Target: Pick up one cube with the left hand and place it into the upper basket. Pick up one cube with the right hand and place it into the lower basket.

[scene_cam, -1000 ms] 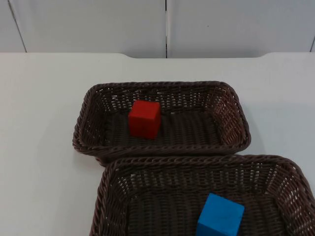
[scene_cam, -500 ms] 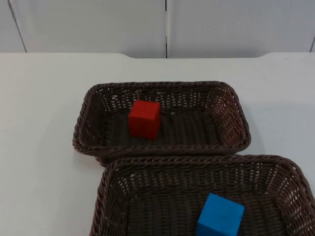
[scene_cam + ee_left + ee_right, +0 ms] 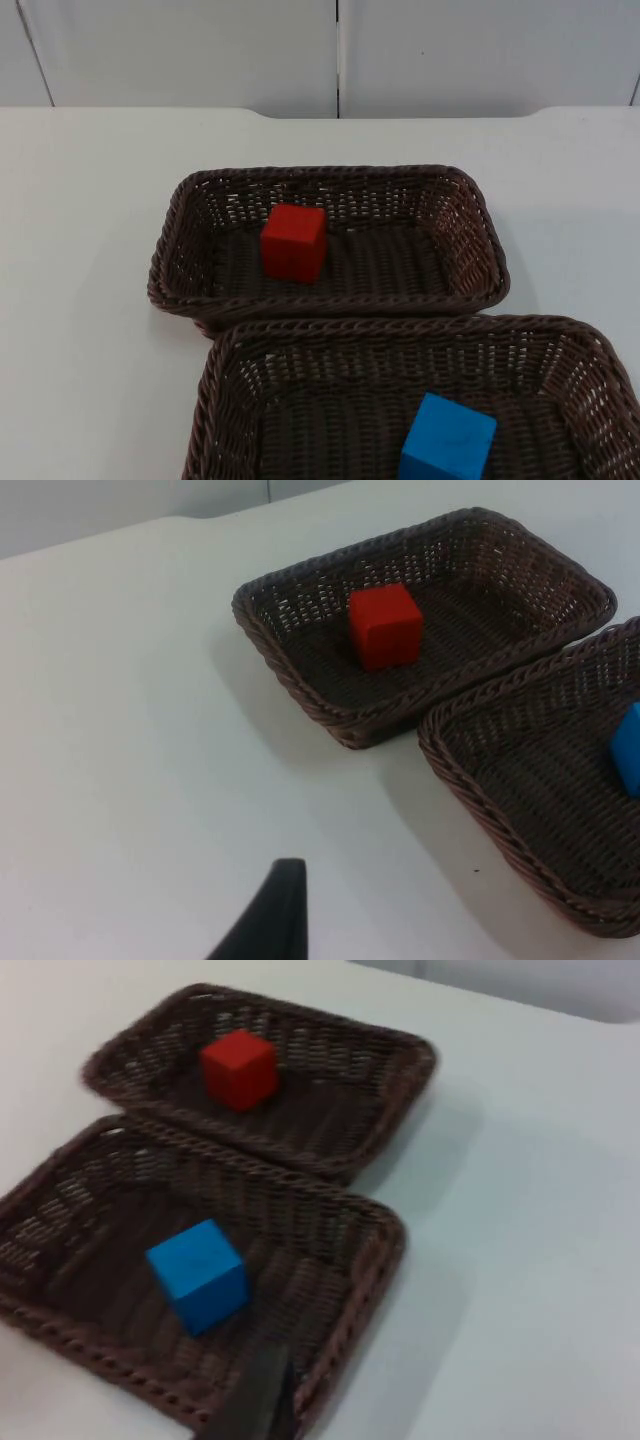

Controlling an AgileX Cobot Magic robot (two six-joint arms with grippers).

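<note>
The red cube sits on the floor of the upper basket, and the blue cube sits on the floor of the lower basket — judged from how things lie, both placements look done, and nothing is left loose on the white worktop.

Neither cube is gripped. From the left end effector, one black fingertip stands over bare worktop; the red cube lies well ahead of it and off to one side, inside the upper basket, with the lower basket's rim nearer. Whether this end effector is released or clenched cannot be told, since just one fingertip shows.

The right end effector hangs just above the near rim of the lower basket. The blue cube lies close ahead of it, the red cube well beyond in the upper basket. Its state cannot be told either.

The relation that matters — each arm is nearer its own cube, the right one much the closer of the two. My reading is that no further pick is called for; any next move would likely be a retreat away from the baskets, and the right arm should clear the woven rim below it.
</note>
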